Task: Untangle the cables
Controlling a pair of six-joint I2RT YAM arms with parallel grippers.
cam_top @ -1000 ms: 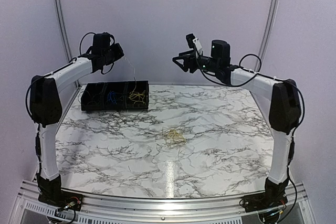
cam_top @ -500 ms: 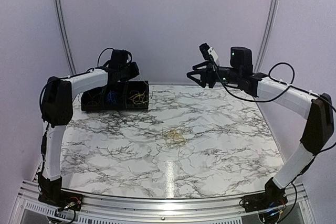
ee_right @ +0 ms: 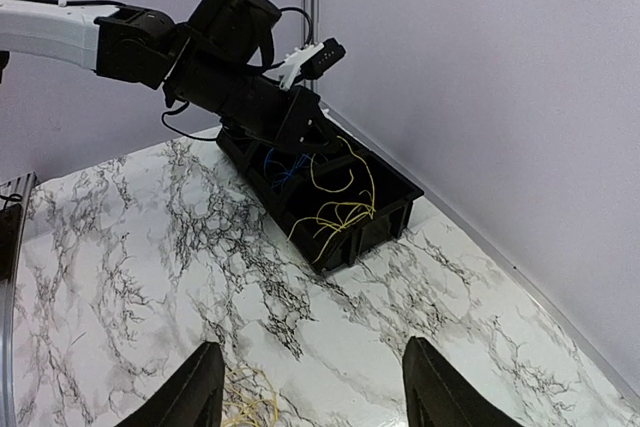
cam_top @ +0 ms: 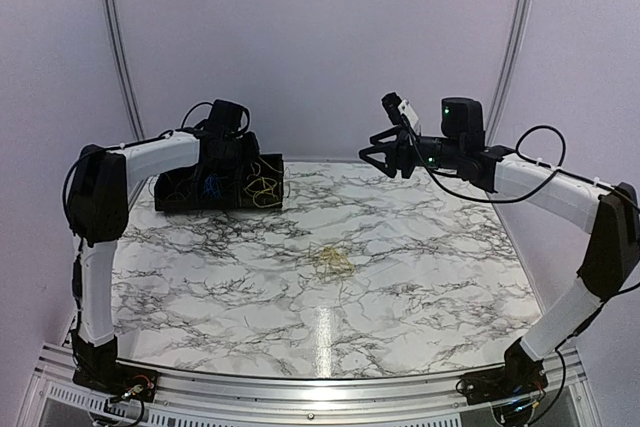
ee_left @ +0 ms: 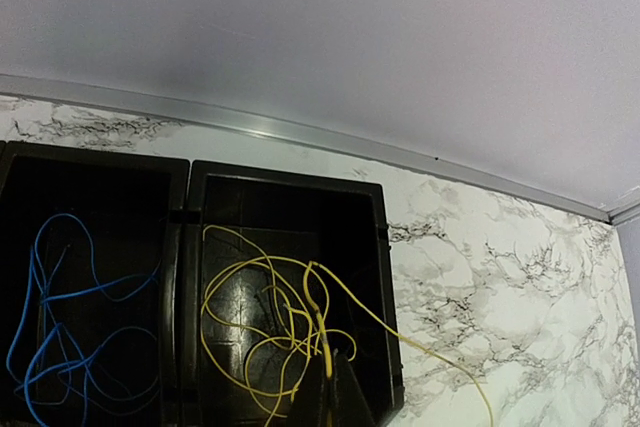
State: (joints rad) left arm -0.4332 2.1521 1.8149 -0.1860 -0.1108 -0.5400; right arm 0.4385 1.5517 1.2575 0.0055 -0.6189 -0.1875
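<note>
The left gripper (ee_left: 328,379) has its two dark fingers pressed together. A strand of the thin yellow looped cables (ee_left: 262,322) runs up into the tip between them, so it is clamped on that yellow strand. It hangs low over the rightmost compartment of the black plastic compartment tray (ee_left: 285,175), which sits at the far left of the white marble-patterned table (cam_top: 430,277).

The rest of the yellow cables lie in loose loops on the floor of that compartment, just beyond the fingertips. One long yellow strand passes over the tray's right wall and runs on to the right. Whether it rests on the marble or hangs above it cannot be told.

The thin blue looped cables (ee_left: 70,347) lie in the next compartment to the left. They are apart from the gripper, with a divider wall between them and the yellow ones.

The right gripper (ee_right: 315,392) is raised in the air over the table, to the right of the tray. Its fingers (ee_right: 200,387) are spread wide apart, with nothing between them and touching nothing. A small tangle of pale yellowish thin cables (cam_top: 332,259) lies on the marble near the table's middle, nearer than this gripper and well apart from the tray. In the right wrist view a few of its strands show at the lower edge, just inside one finger.
</note>
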